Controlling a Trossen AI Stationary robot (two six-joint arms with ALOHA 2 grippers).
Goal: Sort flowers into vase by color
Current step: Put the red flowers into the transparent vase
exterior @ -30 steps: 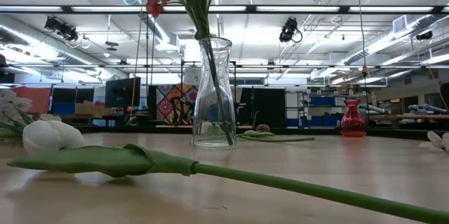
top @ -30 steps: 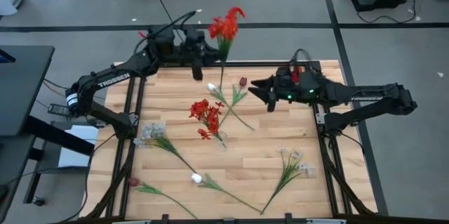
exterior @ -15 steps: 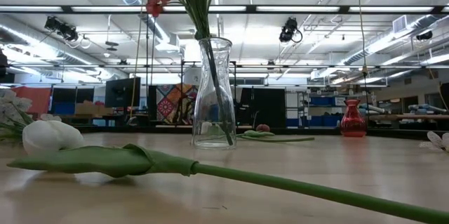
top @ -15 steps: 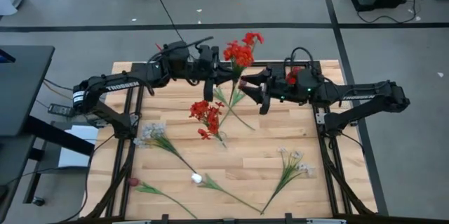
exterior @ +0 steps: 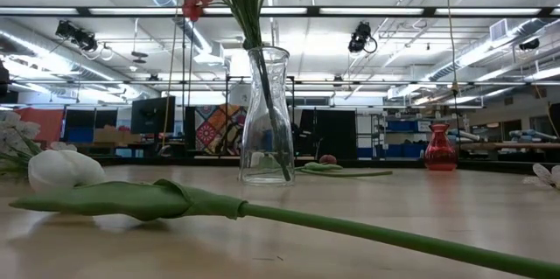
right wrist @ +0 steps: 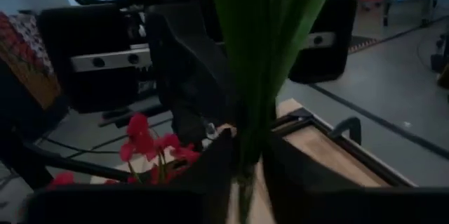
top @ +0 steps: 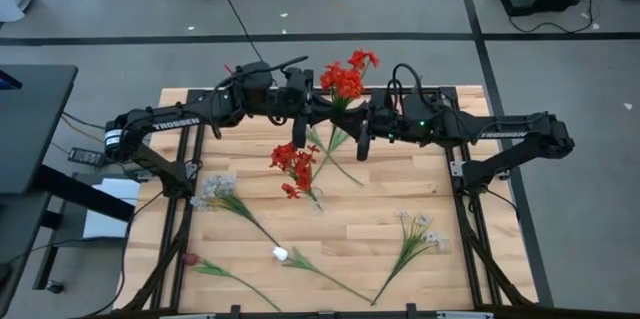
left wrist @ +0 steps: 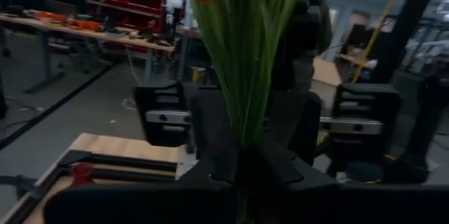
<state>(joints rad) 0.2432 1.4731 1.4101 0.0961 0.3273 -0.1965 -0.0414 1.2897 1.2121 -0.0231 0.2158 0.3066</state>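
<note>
A red flower (top: 346, 75) stands upright in the air above the table's far edge, its blossoms on top and its green stems below. My left gripper (top: 322, 112) reaches it from the table's left and my right gripper (top: 352, 122) from the right; both are shut on the stems, facing each other. In the low view a clear glass vase (exterior: 265, 113) stands mid-table with red flowers in it; from above they show as red blossoms (top: 293, 166). My left gripper pinches the bundle of green stems (left wrist: 245, 136) below the blossoms between its two fingers. The fingers come level from the table's left and lie across the stems. The flower stands upright, lifted clear of the table. My right gripper pinches the same green stems (right wrist: 249, 129) between its two fingers, coming about level from the table's right, across the stems. A short piece of stem (right wrist: 243, 196) hangs on below its fingers.
Loose flowers lie on the wooden table: a pale spray (top: 216, 191) at the left, a white bud (top: 280, 253) and a dark bud (top: 190, 259) near the front, another pale spray (top: 420, 229) at the right, and green stems (top: 336, 155) under the grippers. A red vase (exterior: 440, 148) shows far back.
My left gripper has carried the red flower toward the table's right, keeping it upright. My right gripper has come toward the table's left and slightly up to meet it, and has shut on the stems.
</note>
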